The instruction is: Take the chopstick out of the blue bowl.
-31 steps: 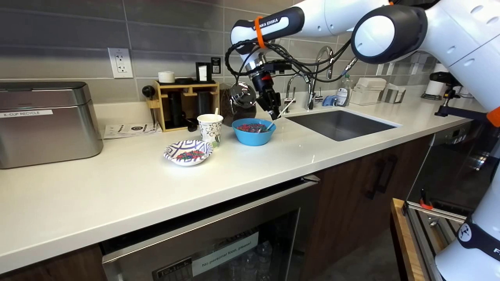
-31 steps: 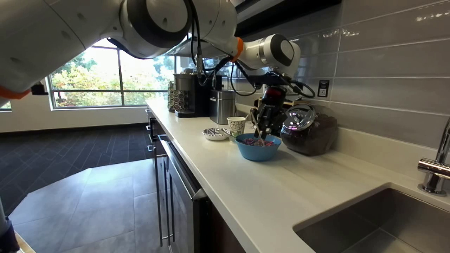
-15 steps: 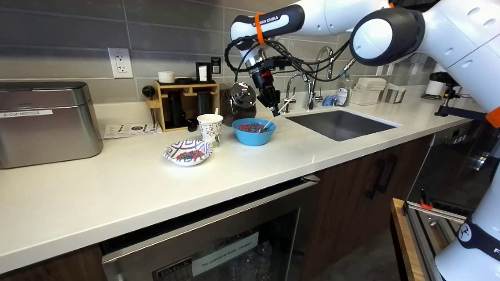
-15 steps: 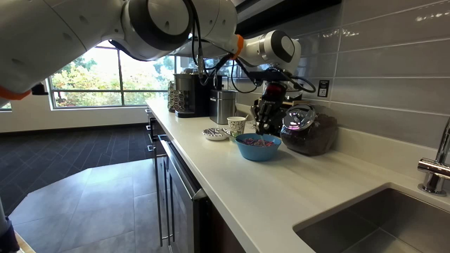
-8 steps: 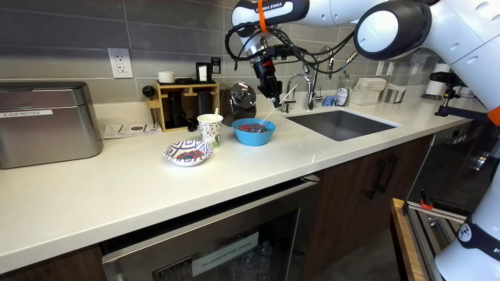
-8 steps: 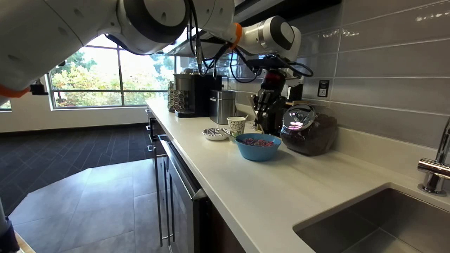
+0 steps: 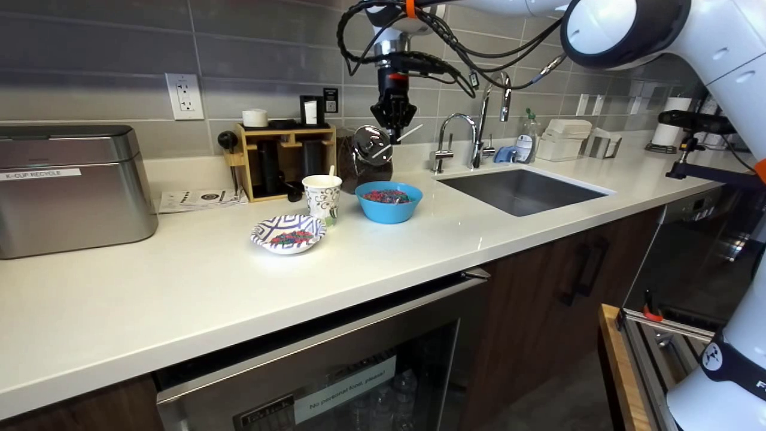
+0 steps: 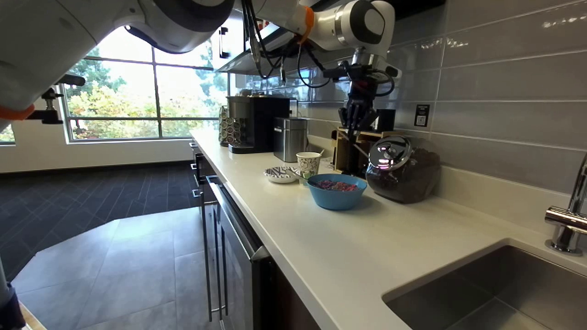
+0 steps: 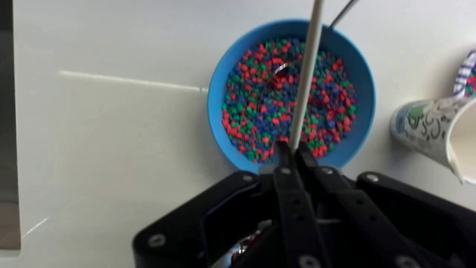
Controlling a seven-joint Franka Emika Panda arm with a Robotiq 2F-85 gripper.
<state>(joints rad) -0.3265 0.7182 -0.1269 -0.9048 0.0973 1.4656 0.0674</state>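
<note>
Your black fingers [image 9: 287, 182] clamp the thin pale chopstick [image 9: 307, 76] | above the round light-blue bowl [image 7: 389, 213], back from the white counter's [image 7: 179, 299] front edge | narrow pinch could let it swivel loose

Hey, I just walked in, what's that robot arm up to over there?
A white robot arm has its black fingers closed on a thin, pale chopstick. The chopstick is held tilted in the air, clear of the round light-blue bowl, but not yet set down. The bowl holds small red, green and blue bits and what looks like a metal spoon.
</note>
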